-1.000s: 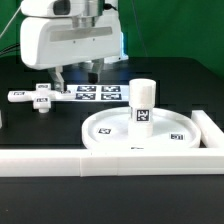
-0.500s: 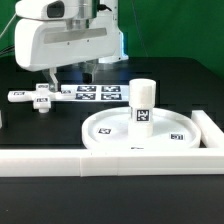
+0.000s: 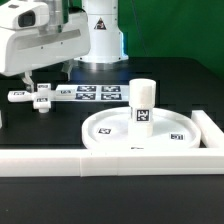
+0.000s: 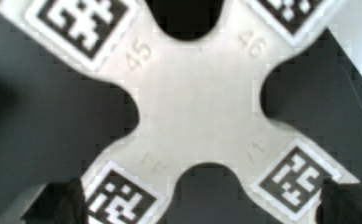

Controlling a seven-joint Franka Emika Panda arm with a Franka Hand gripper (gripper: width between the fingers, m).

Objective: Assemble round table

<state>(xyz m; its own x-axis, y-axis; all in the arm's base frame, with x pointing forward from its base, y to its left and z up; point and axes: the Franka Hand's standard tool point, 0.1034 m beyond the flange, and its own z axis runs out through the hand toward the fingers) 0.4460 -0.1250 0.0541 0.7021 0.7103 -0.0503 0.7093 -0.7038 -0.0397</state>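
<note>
The white cross-shaped base (image 3: 36, 97) lies flat on the black table at the exterior view's left. It fills the wrist view (image 4: 187, 100), with a square tag on each arm. My gripper (image 3: 45, 76) hangs open and empty just above it; the dark fingertips (image 4: 53, 203) show at the edge of the wrist view on either side of the base (image 4: 196, 212). The large rimmed round disc (image 3: 170, 135) lies in the front right corner. The short cylinder leg (image 3: 142, 100) stands upright on the disc.
The marker board (image 3: 96, 94) lies flat just right of the cross base. A long white border bar (image 3: 100, 161) runs along the front, and another (image 3: 213, 130) along the exterior view's right. The arm's base (image 3: 100, 30) stands at the back.
My gripper has moved toward the exterior view's left, from above the marker board to above the cross-shaped base. The parts have not moved.
</note>
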